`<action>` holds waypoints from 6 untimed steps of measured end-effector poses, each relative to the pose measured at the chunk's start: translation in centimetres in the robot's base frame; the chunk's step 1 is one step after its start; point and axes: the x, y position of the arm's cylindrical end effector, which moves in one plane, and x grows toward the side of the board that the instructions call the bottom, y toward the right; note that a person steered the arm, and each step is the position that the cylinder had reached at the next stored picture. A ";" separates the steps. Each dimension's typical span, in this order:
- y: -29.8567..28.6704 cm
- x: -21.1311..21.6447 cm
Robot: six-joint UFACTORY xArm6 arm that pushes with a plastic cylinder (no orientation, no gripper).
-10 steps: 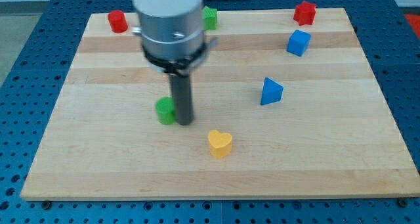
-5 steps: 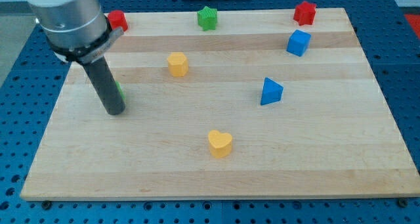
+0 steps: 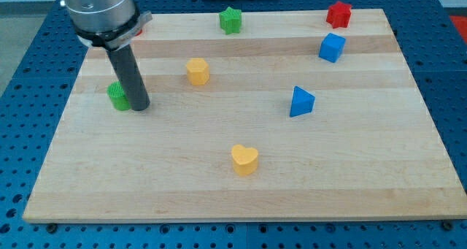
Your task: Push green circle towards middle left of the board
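Green circle (image 3: 117,96) sits near the wooden counter's (image 3: 241,198) left edge, about mid-height — touching my tip (image 3: 139,106), which stands just to its right. No hand here — only the rod. Yellow block (image 3: 197,71) lies well right of the circle.

Over the last second my tip (image 3: 139,106) swept from the middle of the board (image 3: 241,183) to its left side, carrying the green circle (image 3: 117,96) from centre-left of the frame to the left edge, then shifted slightly up and right, uncovering the circle.
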 end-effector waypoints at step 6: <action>-0.5 0.3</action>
